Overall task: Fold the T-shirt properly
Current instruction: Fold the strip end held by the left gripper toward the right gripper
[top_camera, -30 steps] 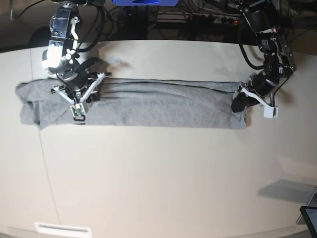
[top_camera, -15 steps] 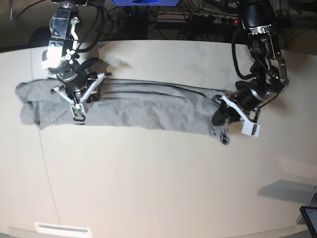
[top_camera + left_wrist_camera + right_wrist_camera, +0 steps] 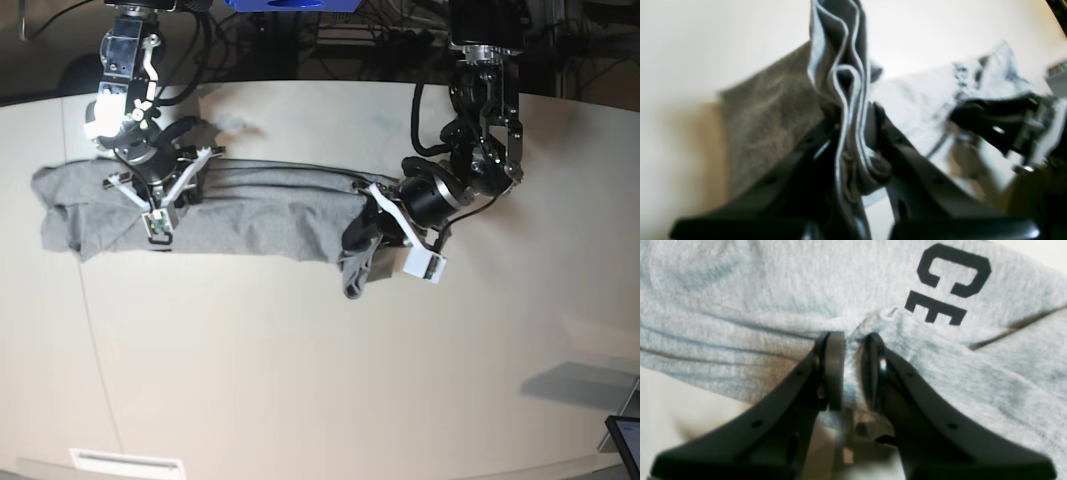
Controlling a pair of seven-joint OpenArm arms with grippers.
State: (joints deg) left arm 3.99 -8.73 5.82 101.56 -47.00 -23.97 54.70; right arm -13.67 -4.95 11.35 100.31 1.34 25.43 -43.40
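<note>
L hand (image 3: 362, 240) clamps bunched T-shirt (image 3: 250, 210) end, lifted; R hand (image 3: 160, 205) pinches fabric nr lettering

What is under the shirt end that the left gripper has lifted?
More of its grey cloth shows beneath the raised end of the T-shirt; the left gripper hides the cloth it pinches.

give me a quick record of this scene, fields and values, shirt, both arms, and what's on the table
shirt: grey, folded into a long strip across the table, black letters showing in the right wrist view
left end effector: shut on shirt's end, lifted and bunched
right end effector: shut on shirt, near its other end
fold state: not yet finished
</note>
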